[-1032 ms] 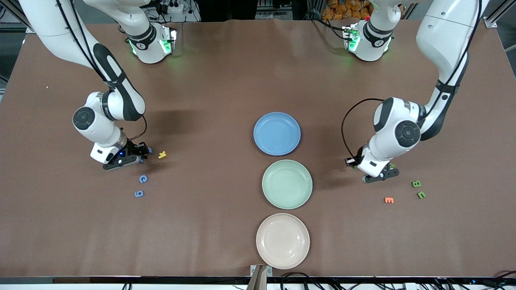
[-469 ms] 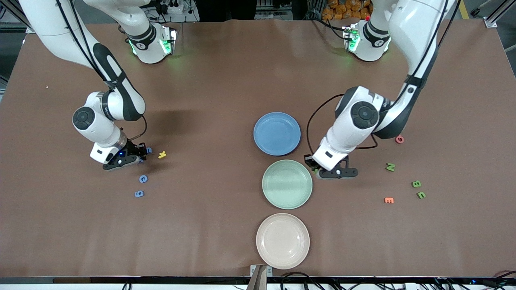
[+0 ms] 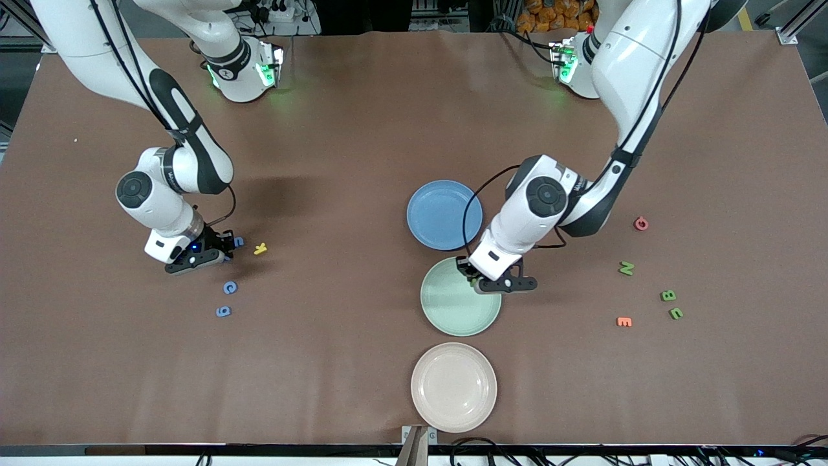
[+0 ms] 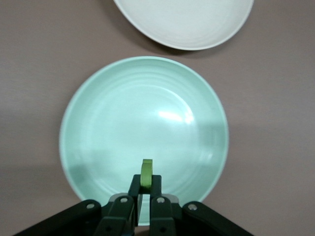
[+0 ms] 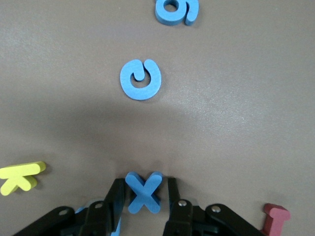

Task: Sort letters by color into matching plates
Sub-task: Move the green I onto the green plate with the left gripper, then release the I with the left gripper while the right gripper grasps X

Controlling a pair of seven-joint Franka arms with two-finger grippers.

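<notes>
Left arm reaches in over the mint green plate [image 3: 453, 310], its left gripper [image 4: 145, 194] pinched tight on a small green letter [image 4: 146, 173] above the plate's rim. Right arm is bent low at its end of the table, the right gripper [image 5: 144, 196] straddling a blue X [image 5: 143, 191], fingers just beside it. Blue plate [image 3: 435, 220] sits empty.

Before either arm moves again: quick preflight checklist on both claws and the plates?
1. Left claw shut on the green letter: ok.
2. Left claw over the green plate, near its rim: ok.
3. Green plate free of other letters: ok.
4. Right claw straddles the blue X on the table: ok.
5. Right claw's grip on the X firm: not yet, still closing.
6. Blue plate unobstructed: no, left arm's cable partly crosses it.
</notes>
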